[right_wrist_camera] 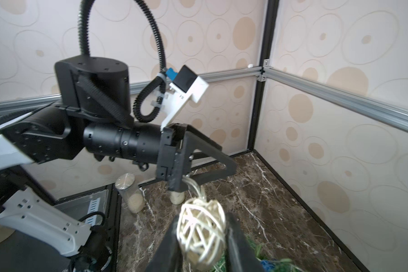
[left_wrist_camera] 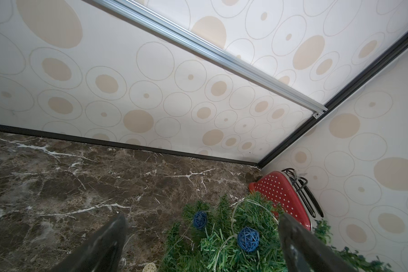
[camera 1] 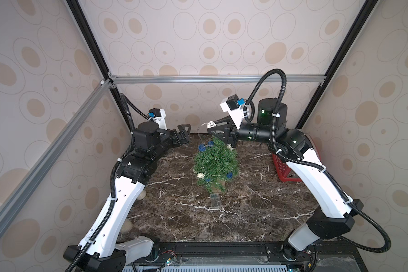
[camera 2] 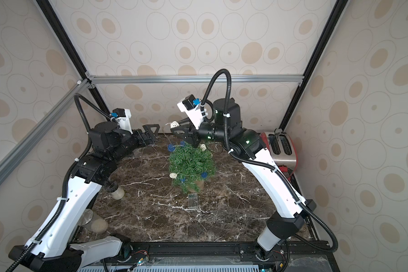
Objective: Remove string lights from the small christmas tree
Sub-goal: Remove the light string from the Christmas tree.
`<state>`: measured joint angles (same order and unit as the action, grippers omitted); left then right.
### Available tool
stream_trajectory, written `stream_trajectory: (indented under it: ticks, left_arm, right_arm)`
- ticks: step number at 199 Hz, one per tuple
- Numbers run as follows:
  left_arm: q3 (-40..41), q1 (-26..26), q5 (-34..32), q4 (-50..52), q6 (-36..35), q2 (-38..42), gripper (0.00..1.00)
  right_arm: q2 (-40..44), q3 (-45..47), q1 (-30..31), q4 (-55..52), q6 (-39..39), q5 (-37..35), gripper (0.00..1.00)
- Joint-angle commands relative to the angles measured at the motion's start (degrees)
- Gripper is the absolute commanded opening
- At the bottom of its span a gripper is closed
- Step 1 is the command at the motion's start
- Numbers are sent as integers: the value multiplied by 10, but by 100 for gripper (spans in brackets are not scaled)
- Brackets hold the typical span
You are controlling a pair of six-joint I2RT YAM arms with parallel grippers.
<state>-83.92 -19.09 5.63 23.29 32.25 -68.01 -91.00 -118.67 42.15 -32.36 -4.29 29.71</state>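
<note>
**Ball of the light string held above the treetop**

Jars (camera 2: 116,191) of pale contents stand by the left edge of the dark marble table (camera 1: 257,212), partly under the left arm. Toward the middle of the surface, the clear battery box (camera 1: 215,200) lies flat on the near side of the tree. It is just in front of the tan pot (camera 2: 199,185).

The small christmas tree (camera 1: 216,162) stands upright in that pot at about the centre of the table. Most of the string lights (camera 1: 200,175) lie in its branches. A cream ball and a blue ball (camera 1: 229,175) hang low on the near side. Two more blue balls (left_wrist_camera: 248,239) sit near the top, and another cream one (camera 2: 202,147) shows at the far side of the crown.

Above the crown, toward the far edge, the right gripper (camera 1: 211,126) points at the left edge. Its jaws are set to a narrow gap and pinch a cream wicker ball (right_wrist_camera: 201,232) between the fingertips. That ball is clear of the needles. The pale wire (right_wrist_camera: 193,186) runs out from it and, in both top views, arcs down into the tree.

The left gripper (camera 1: 185,134) hangs facing the right one, near it but apart. Its jaws are spread wide with nothing between them. Its wrist view looks out between the two dark fingers (left_wrist_camera: 108,242) onto the treetop.

A red toaster (camera 2: 280,147) stands in the far right corner.
</note>
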Motion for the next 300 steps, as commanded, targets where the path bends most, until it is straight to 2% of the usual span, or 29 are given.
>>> stream_trajectory:
  ticks: [1,37,59,83,124,148,191,220,252,262,300]
  left_arm:
    - [-2,3,-20,10,-7,9,99]
    - [-13,3,-7,12,-12,11,99]
    - [-22,3,-7,15,-15,8,99]
    - [-30,4,-5,13,-13,2,99]
    - [-54,3,2,15,-18,-16,99]
    - [-81,3,10,17,-37,-35,99]
    - [-104,4,10,-29,-67,-82,99]
    - [-172,6,35,-7,-85,-150,99]
    - [-177,9,100,-85,-69,-187,99]
    - [-181,9,124,-108,-64,-198,99]
    - [-202,8,235,-187,-50,-259,99]
  right_arm:
    - [56,50,24,-23,-37,-14,29]
    - [175,192,26,32,-16,-63,29]
    - [230,243,26,44,-16,-131,29]
    - [240,244,8,34,-15,-243,29]
    - [204,203,-84,61,26,-319,29]
    - [162,164,-142,74,61,-293,29]
    - [37,2,-162,50,77,-260,29]
    - [-76,-189,-170,1,88,-217,28]
    - [-211,-391,-180,-37,114,-165,28]
    - [-227,-402,-184,-20,131,-146,28]
    - [-237,-340,-191,85,179,-97,28]
